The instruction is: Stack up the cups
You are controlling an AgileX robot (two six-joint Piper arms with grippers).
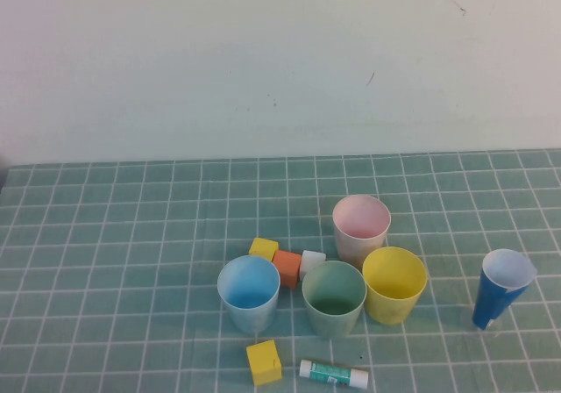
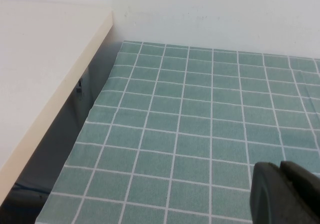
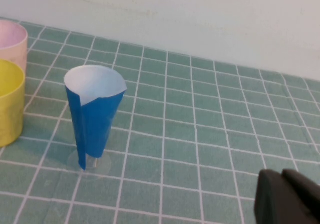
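Four cups stand upright and apart in the middle of the table in the high view: light blue cup (image 1: 249, 292), pale green cup (image 1: 334, 296), yellow cup (image 1: 394, 283), and behind them the pink cup (image 1: 361, 226). Neither arm shows in the high view. My right gripper (image 3: 282, 176) is shut and holds nothing, high over the mat, well away from the yellow cup (image 3: 9, 101) and pink cup (image 3: 11, 41). My left gripper (image 2: 280, 167) is also shut and holds nothing, over bare mat near the table's edge, with no cup in its view.
A taller dark blue cup (image 1: 502, 288) with white inside stands at the right (image 3: 95, 116). Yellow (image 1: 263, 248), orange (image 1: 287, 267) and white (image 1: 312, 261) blocks lie between the cups. Another yellow block (image 1: 264, 362) and a glue stick (image 1: 333, 374) lie in front. A pale board (image 2: 45, 69) borders the mat.
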